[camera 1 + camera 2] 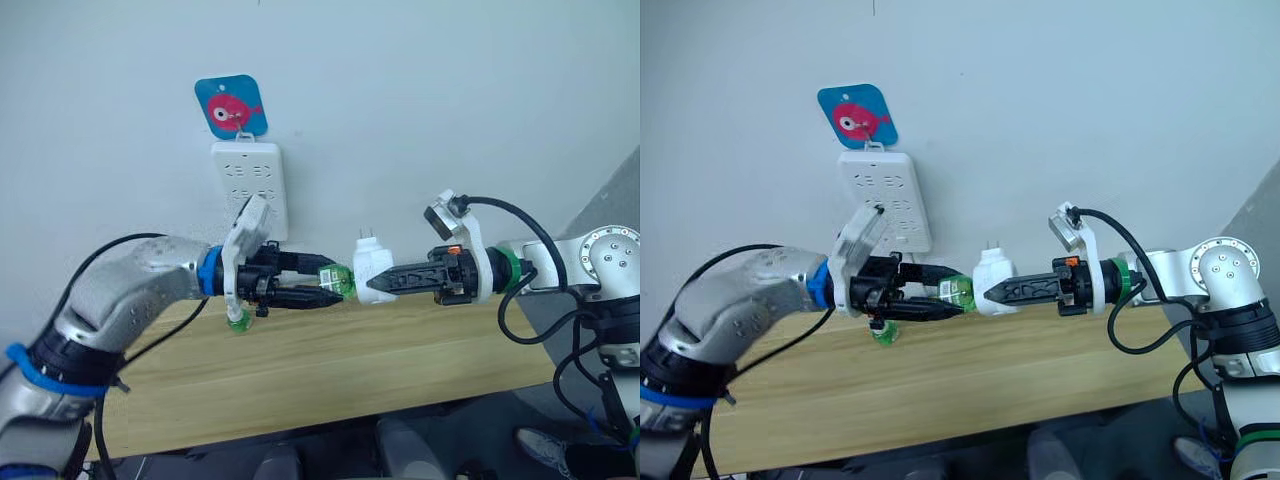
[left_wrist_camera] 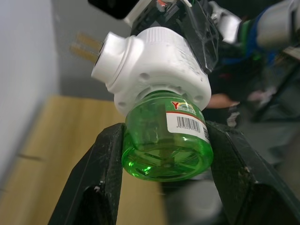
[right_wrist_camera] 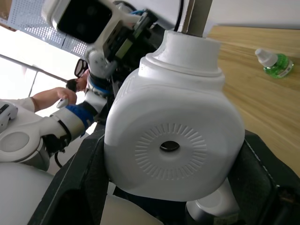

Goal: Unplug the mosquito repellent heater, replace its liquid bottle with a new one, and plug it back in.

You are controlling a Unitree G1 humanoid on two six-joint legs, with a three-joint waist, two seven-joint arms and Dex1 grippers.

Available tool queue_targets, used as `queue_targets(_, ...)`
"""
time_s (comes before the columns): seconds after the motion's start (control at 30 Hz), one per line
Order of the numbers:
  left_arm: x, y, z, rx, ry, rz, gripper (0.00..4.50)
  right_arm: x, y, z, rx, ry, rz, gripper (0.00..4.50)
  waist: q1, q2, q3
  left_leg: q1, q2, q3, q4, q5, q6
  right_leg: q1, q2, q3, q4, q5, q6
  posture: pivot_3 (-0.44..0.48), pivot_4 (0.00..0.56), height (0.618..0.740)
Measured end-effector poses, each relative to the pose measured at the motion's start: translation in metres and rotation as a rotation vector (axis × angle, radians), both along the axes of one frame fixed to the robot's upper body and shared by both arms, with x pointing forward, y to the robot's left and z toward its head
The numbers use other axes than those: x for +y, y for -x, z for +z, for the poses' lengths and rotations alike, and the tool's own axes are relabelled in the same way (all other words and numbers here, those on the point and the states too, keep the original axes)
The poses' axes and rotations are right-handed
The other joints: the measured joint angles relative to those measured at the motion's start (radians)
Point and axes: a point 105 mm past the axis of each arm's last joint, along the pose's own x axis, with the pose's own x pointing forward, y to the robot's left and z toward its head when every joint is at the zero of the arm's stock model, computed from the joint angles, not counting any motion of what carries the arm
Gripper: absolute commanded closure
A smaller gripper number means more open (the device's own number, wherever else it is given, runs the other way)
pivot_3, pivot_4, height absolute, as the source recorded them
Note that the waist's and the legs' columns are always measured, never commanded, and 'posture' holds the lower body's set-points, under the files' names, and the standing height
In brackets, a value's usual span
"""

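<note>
At mid-frame your right gripper [image 1: 385,282] clamps the heater [image 1: 371,272]; your left gripper [image 1: 338,286] clasps its green bottle [image 2: 166,145]. Twist the bottle squarely, keeping the heater steady.

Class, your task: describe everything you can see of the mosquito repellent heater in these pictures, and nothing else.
The mosquito repellent heater is a small white unit of smooth, rounded plastic. One face has a round vent hole ringed by fine radial ridges, and two metal prongs stick up, free of the power strip. It is held in the air above the wooden table, with the right gripper clamped on its body. A clear green bottle with a barcode label sits in its socket, gripped by the left gripper.
</note>
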Motion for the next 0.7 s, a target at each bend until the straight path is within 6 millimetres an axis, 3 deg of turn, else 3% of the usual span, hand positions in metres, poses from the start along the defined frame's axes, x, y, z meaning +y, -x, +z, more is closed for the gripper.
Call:
queue_targets(0.1,-0.004,-0.005,0.000,0.186,0.019,-0.011,2.25,-0.004,-0.001,0.002,-0.004,0.002,-0.007,1.41,0.001,-0.001,0.001,0.000,0.000,0.000,0.000,0.000,0.000,0.000,0.000,0.000,-0.001,0.000,0.000,-0.136,0.088,0.740)
queue_targets(0.2,-0.003,-0.006,0.002,0.230,0.018,-0.009,2.25,-0.004,-0.001,0.003,-0.005,-0.006,-0.006,1.41,-0.004,-0.001,0.002,0.000,0.001,0.001,-0.001,0.000,0.000,-0.001,0.001,0.001,0.000,0.000,-0.001,-0.135,0.089,0.740)
queue_targets(0.33,0.000,-0.001,-0.001,0.115,0.009,-0.001,2.25,-0.001,0.001,0.001,0.000,-0.004,0.006,1.41,-0.002,-0.001,0.002,0.001,0.002,0.001,-0.002,0.000,0.000,-0.002,0.001,0.001,0.000,-0.001,-0.002,-0.123,0.091,0.740)
queue_targets(0.43,0.004,0.006,-0.007,-0.079,-0.018,-0.003,2.25,0.003,0.004,-0.005,0.016,0.012,0.025,1.41,0.006,0.000,0.003,0.000,0.001,0.002,-0.002,0.000,0.000,-0.002,0.001,0.002,0.000,-0.001,-0.003,-0.119,0.090,0.740)
queue_targets(0.67,0.025,-0.005,-0.024,-0.170,-0.103,0.121,0.02,-0.004,-0.001,-0.001,0.008,0.009,-0.010,1.41,0.036,-0.001,0.005,0.000,0.001,0.001,0.000,0.000,0.000,-0.001,0.001,0.002,0.000,-0.001,-0.002,-0.110,0.092,0.740)
queue_targets(0.7,0.024,-0.006,-0.024,-0.181,-0.103,0.124,0.00,-0.004,-0.001,-0.001,0.010,0.006,-0.006,1.41,0.038,-0.001,0.005,0.000,0.001,0.001,0.000,0.000,0.000,-0.001,0.001,0.002,0.000,-0.001,-0.002,-0.110,0.092,0.740)
